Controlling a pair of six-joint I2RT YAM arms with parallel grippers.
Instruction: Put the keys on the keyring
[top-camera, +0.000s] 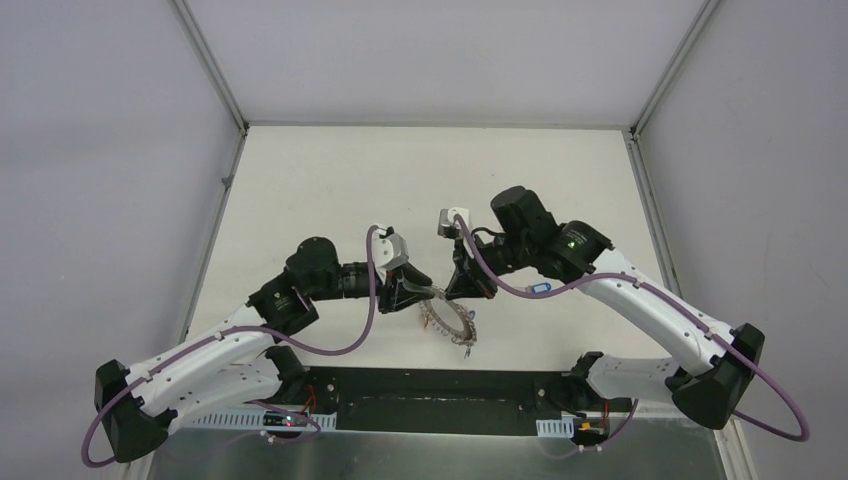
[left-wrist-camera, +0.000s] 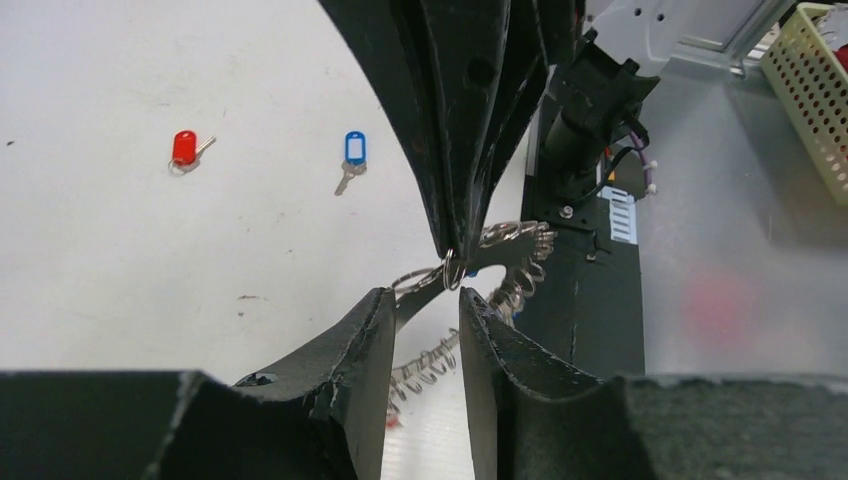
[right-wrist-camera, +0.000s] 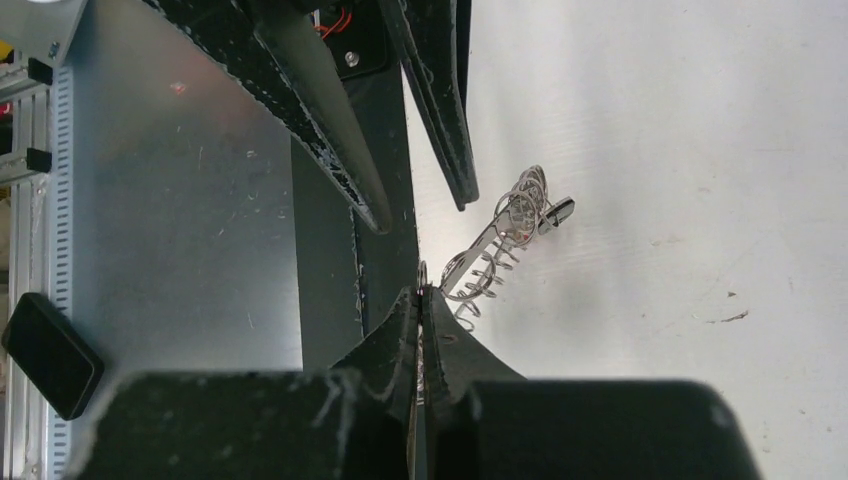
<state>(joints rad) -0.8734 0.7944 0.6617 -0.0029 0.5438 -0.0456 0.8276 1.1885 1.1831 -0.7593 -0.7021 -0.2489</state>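
The keyring (top-camera: 452, 325) is a flat grey metal ring with many small wire loops, held tilted off the white table near its front edge. My right gripper (top-camera: 468, 290) is shut on its rim, as the right wrist view (right-wrist-camera: 420, 292) shows. My left gripper (top-camera: 418, 293) is open, and its fingers straddle the ring's rim (left-wrist-camera: 425, 295) just below the right fingertips. The ring shows in the left wrist view (left-wrist-camera: 510, 245) and the right wrist view (right-wrist-camera: 505, 225). The red-tagged key (left-wrist-camera: 183, 150) and the blue-tagged key (left-wrist-camera: 353, 150) lie loose on the table. The blue key (top-camera: 540, 289) lies beside the right arm.
A black base strip (top-camera: 440, 395) and a grey metal plate (right-wrist-camera: 180, 200) run along the near table edge under the ring. A perforated cream basket (left-wrist-camera: 810, 90) stands off the table. A black block (right-wrist-camera: 50, 355) lies on the plate. White walls enclose the table.
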